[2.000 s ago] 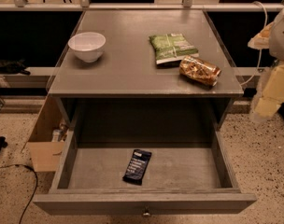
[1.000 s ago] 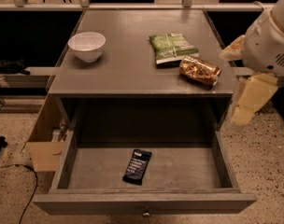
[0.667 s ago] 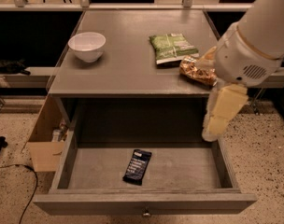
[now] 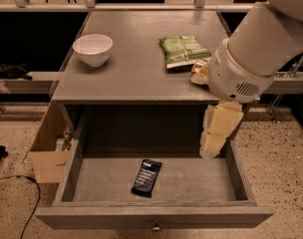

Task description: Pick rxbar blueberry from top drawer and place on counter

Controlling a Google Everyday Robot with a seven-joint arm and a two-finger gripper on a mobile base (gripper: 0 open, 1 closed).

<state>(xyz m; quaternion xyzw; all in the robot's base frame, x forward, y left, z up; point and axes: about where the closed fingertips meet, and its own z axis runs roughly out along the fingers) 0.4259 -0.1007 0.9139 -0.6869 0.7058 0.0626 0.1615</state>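
The rxbar blueberry (image 4: 146, 177), a dark flat bar with pale text, lies on the floor of the top drawer (image 4: 201, 183), near the middle and towards the front. That drawer is pulled fully out below the counter (image 4: 136, 59), its small knob (image 4: 155, 228) facing me. My gripper (image 4: 211, 151) points down towards the right side of the drawer. It hangs above the floor, to the right of the bar and apart from it. Nothing shows in its grasp.
On the counter stand a white bowl (image 4: 92, 49) at the left and a green snack bag (image 4: 183, 51) at the right. My arm's bulky wrist (image 4: 241, 73) partly covers a golden-brown packet (image 4: 200, 71). A cardboard box (image 4: 47, 153) sits left of the cabinet.
The arm has swung in from the right edge of the view, leftward and down. The gripper now hangs above the drawer's right side. The bar has not moved.
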